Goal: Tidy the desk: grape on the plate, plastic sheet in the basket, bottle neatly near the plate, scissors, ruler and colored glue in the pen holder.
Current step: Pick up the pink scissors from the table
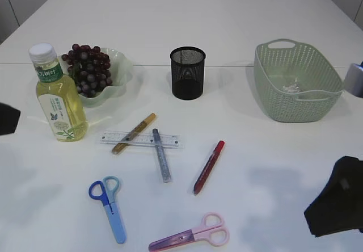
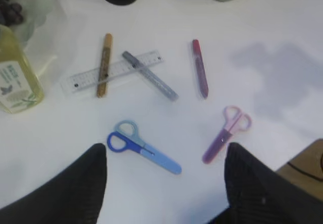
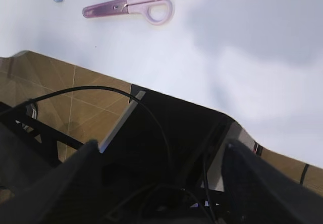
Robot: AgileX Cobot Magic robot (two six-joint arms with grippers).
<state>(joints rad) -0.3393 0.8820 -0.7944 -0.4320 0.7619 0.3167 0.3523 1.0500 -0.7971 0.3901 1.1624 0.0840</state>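
on the white table (image 1: 255, 167) the grapes (image 1: 88, 67) already sit in the pale green plate (image 1: 122, 70) at about 10 o'clock in the exterior view, with the bottle (image 1: 57, 96) of yellow drink standing upright just beside the plate at its 7 o'clock. the black mesh pen holder (image 1: 188, 73) stands near 12 o'clock of the centre, and the green basket (image 1: 295, 82) sits at 2 o'clock with a crumpled clear plastic sheet (image 1: 292, 85) inside it. near the centre the clear ruler (image 1: 140, 139) lies flat, a gold glue pen (image 1: 134, 133) and a silver glue pen (image 1: 161, 155) crossing over it, while a red glue pen (image 1: 209, 167) lies apart at its 4 o'clock. the blue scissors (image 1: 109, 205) lie at 7 o'clock and the pink scissors (image 1: 193, 235) at 6 o'clock, both closed. the left gripper (image 2: 166, 183) hovers to the left of the blue scissors with its fingers spread wide and nothing between them; the right gripper (image 3: 161, 183) hangs beyond the table's near edge, fingers also wide apart and empty
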